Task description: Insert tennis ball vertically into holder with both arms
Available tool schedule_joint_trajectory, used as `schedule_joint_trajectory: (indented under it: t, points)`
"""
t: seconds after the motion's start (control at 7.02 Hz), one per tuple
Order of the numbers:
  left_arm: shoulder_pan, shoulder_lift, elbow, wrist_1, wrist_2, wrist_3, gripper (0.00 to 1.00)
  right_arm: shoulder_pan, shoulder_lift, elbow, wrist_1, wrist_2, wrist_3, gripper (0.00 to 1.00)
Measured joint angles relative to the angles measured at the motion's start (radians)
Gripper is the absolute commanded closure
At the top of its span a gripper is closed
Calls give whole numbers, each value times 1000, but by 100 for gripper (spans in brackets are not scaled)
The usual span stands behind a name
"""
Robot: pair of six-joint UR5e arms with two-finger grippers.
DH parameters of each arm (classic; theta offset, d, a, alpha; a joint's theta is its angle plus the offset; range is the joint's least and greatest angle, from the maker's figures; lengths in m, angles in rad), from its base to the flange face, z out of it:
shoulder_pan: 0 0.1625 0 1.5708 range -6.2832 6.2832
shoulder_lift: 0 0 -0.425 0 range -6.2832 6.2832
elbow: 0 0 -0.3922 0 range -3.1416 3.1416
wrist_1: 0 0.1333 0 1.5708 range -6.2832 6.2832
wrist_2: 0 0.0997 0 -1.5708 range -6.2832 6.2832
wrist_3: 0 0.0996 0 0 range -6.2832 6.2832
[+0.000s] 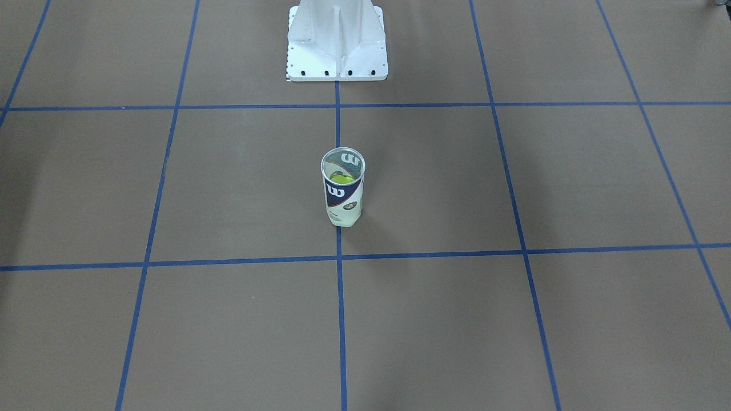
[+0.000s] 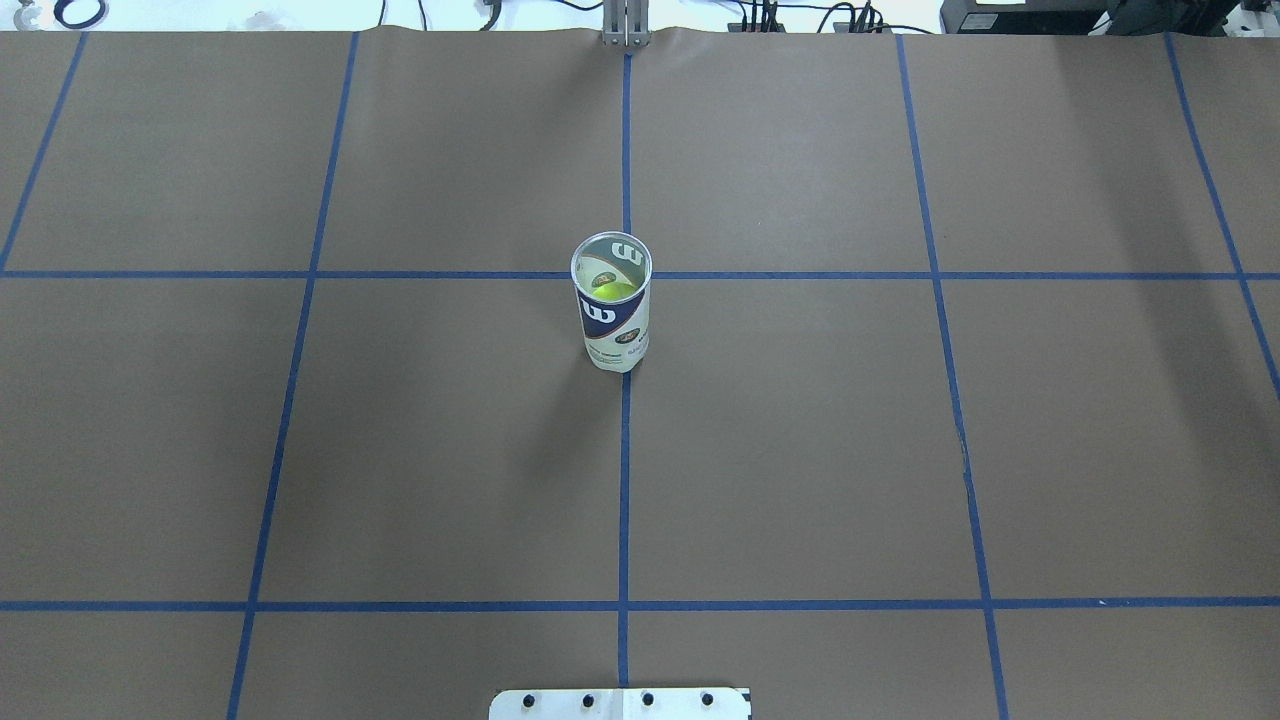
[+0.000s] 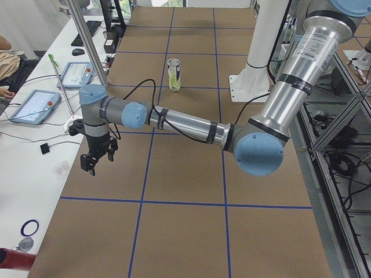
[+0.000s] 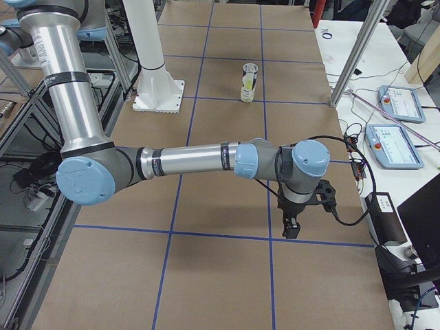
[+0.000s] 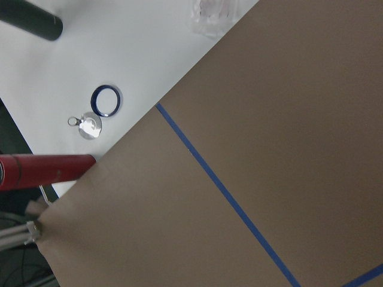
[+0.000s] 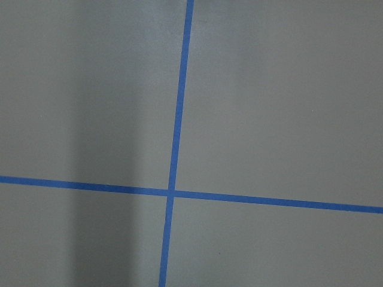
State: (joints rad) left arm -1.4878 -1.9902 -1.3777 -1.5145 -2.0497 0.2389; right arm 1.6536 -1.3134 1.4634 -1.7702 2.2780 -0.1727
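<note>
A white "W" logo on a navy band is seen on the holder (image 1: 342,194). It reads upside down in the exterior front-facing view, and a second "W" shows through the clear wall near the rim. The smaller print below the band cannot be read.

The holder is stood upright at the middle of the table (image 2: 300,450), its base on the central blue tape line (image 2: 624,480), just below a crossing of lines in the overhead view. Its mouth is open. The tennis ball (image 1: 342,178) is seen through the mouth, inside the holder. In both side views its yellow-green colour shows in the lower part of the holder.

The left arm (image 3: 185,124) is bent at an elbow in the centre right of the exterior left view. Its forearm is stretched level toward the left of the frame, and the left gripper (image 3: 93,162) is pointed down near the table's edge. The right arm (image 4: 192,161) is posed likewise in the exterior right view, with the right gripper (image 4: 292,223) hung downward at the centre right. Both grippers are well apart from the holder. Both are wide open.

A blue ring (image 5: 106,100) and a red cylinder (image 5: 45,170) are shown beside the table in the left wrist view. The white pedestal base (image 1: 337,43) is seen at the top centre of the front-facing view.
</note>
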Motion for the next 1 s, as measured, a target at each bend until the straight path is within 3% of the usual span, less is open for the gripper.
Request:
schedule_joint_trajectory:
  t: [0.43, 0.71, 1.0]
  points:
    - [-20, 221, -82, -80, -123, -80, 0, 0, -2, 0, 0, 0, -1, 1]
    - [-66, 312, -133, -105, -219, -120, 0, 0, -3, 0, 0, -1, 0, 1]
    - [-83, 438, -262, -105, -245, -130, 0, 0, -2, 8, 0, -3, 14, 0]
